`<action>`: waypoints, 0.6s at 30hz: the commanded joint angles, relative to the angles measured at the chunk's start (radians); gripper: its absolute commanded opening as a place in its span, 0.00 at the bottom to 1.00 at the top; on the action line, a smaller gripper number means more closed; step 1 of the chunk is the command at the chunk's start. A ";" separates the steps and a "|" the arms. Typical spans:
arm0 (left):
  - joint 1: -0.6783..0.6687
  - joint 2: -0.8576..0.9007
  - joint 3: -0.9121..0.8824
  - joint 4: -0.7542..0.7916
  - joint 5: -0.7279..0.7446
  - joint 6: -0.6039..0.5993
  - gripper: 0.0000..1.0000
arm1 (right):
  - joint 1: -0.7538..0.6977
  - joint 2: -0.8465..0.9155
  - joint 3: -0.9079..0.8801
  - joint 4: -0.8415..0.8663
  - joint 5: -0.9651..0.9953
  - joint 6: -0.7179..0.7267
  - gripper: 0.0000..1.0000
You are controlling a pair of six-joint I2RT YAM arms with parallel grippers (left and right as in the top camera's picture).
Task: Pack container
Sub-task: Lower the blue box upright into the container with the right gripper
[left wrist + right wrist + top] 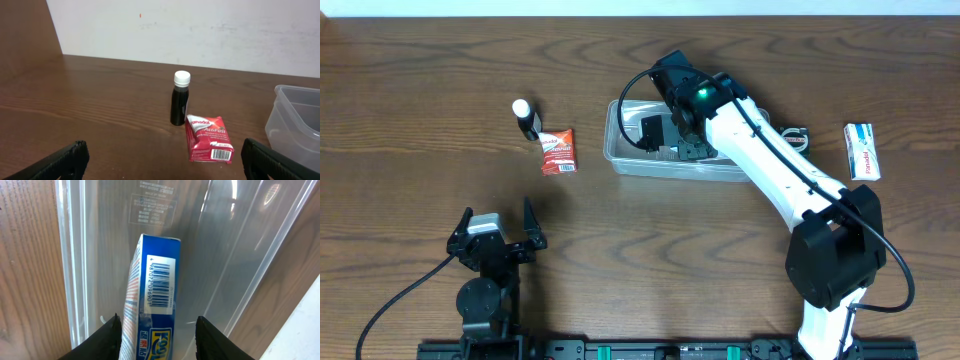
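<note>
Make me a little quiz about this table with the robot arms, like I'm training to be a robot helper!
1. True or false: the black bottle stands on the table, outside the clear tub.
2. Which box is between the fingers of the right tool? A red, B blue, C green.
3. Fill in: the jaws of the left tool are ____.
Key: 1 true. 2 B, the blue box. 3 open.

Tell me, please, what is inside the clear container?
A blue barcoded box, straddled by the right gripper. Overhead, the right arm covers much of the container, so other contents cannot be ruled out.
</note>
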 commanded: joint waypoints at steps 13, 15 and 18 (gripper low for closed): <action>-0.004 -0.006 -0.030 -0.020 -0.002 0.018 0.98 | -0.009 0.008 0.013 -0.031 -0.006 0.042 0.30; -0.004 -0.006 -0.030 -0.020 -0.002 0.018 0.98 | -0.011 0.008 0.013 -0.032 -0.012 0.048 0.28; -0.004 -0.006 -0.030 -0.020 -0.002 0.018 0.98 | -0.012 0.008 0.013 -0.038 -0.012 0.048 0.26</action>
